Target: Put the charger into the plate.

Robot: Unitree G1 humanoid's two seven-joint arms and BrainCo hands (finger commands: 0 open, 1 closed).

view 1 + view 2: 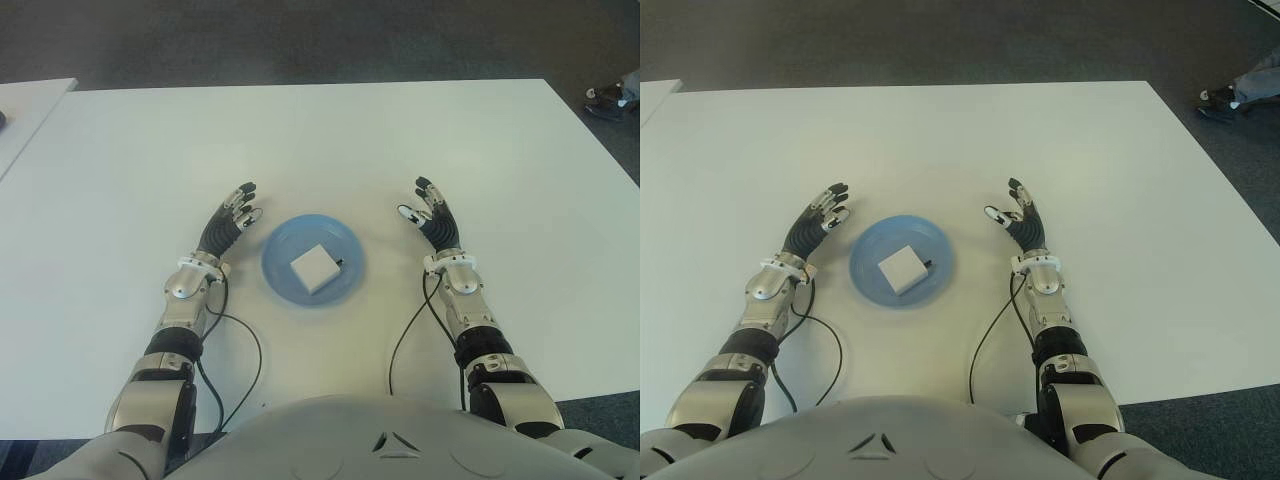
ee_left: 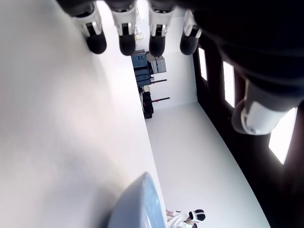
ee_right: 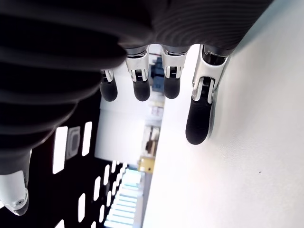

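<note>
Your small white square plastic charger (image 1: pixel 316 267) already sits inside the shallow round blue plate (image 1: pixel 282 247), roughly at its centre, lying flat with a short dark stub showing at the edge nearest your right fingers; judged from this, the placing looks done.

Your left hand (image 1: pixel 232 220) shows just beside the plate on its left, fingers (image 2: pixel 127 38) spread and straight, holding nothing; your right hand (image 1: pixel 432 215) shows near the plate on its right, a little farther off, fingers (image 3: pixel 197 118) likewise extended and empty; the charger lies between the two sets of fingers, touching neither.

Should you need to lift it again, expect a light, rigid block with smooth, probably slippery faces and crisp corners; it looks sturdy rather than fragile; take it across two opposite side walls, thumb against one and fingers against the other, since the flat top offers no purchase.

The plate looks like glossy hard plastic or glazed ware, with a low raised rim; it may skate on the smooth matte white table (image 1: pixel 330 140) if nudged.
</note>
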